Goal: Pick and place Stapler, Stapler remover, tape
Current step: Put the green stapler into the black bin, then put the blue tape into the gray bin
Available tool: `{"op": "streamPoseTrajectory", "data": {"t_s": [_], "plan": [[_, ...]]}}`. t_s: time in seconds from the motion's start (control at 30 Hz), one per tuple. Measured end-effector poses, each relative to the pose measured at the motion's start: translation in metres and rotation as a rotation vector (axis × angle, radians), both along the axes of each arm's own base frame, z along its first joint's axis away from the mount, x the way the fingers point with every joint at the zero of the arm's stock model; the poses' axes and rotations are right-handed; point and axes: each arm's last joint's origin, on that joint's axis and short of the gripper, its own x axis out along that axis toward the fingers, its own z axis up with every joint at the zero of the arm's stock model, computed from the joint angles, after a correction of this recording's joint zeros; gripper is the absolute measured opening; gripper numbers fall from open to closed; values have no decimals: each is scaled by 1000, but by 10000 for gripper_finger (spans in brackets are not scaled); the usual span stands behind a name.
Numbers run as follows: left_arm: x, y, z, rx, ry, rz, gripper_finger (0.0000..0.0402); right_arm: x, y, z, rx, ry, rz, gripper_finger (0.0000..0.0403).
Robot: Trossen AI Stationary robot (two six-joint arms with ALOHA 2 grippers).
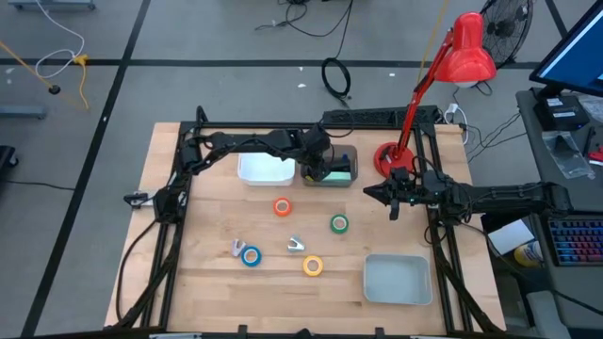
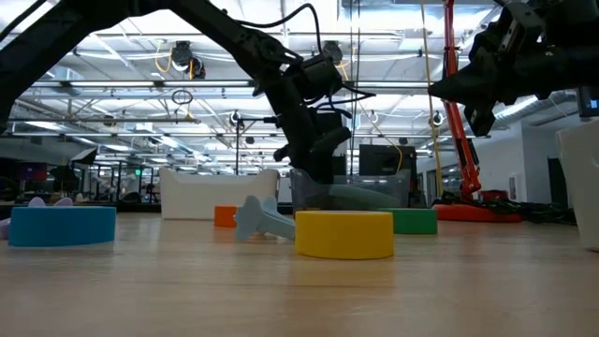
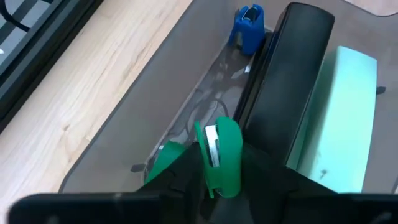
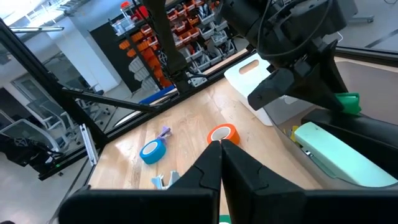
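Our left gripper [image 1: 325, 168] is down inside the clear bin [image 1: 350, 180] at the far middle of the table, its fingers a little apart around a green staple remover [image 3: 221, 155]; from the left wrist view we cannot tell whether they still pinch it or have just let go, though it sits right between them against the bin's wall. Beside it in the same bin lie a black stapler [image 3: 289, 74] and a pale mint stapler [image 3: 339, 118], with a blue staple remover [image 3: 249, 28] at the far end. So we judge the stapler part done and the remover part nearly done, apart from a lilac remover-like piece [image 1: 236, 248] and a small grey one [image 1: 296, 246] out on the table. The tape is untouched: the orange roll [image 1: 282, 207] lies just near of the bin, the green roll [image 1: 339, 223] to its right, the blue roll [image 1: 251, 256] and yellow roll [image 1: 313, 266] nearer the front. The white bin [image 1: 265, 169] sits left of the clear one, and a grey tray [image 1: 397, 280] at the near right. Our right gripper [image 1: 394, 195] waits closed and empty above the table's right side, beside the red lamp [image 1: 468, 52].
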Motion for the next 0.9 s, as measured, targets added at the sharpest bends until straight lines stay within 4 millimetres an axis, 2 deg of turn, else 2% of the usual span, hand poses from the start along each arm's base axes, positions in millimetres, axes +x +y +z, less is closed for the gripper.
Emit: {"op": "streamPoseTrajectory", "data": {"t_s": [0.23, 0.4, 0.57, 0.67, 0.77, 0.9], "plan": [[0, 0, 1, 1, 0, 0, 192, 0, 0, 0, 0, 0, 0, 4], [-5, -1, 18, 3, -26, -5, 241, 0, 0, 0, 3, -1, 0, 4], [-19, -10, 53, -40, -67, -22, 267, 0, 1, 2, 20, -19, 43, 4], [-32, -21, 84, -80, -106, -10, 275, 0, 3, 3, 20, -29, 89, 4], [-45, -43, 113, -74, -135, -14, 280, 1, 4, 5, 15, -50, 117, 4], [-61, -82, 143, -26, -134, -52, 278, 1, 5, 7, -11, -73, 166, 4]]}}
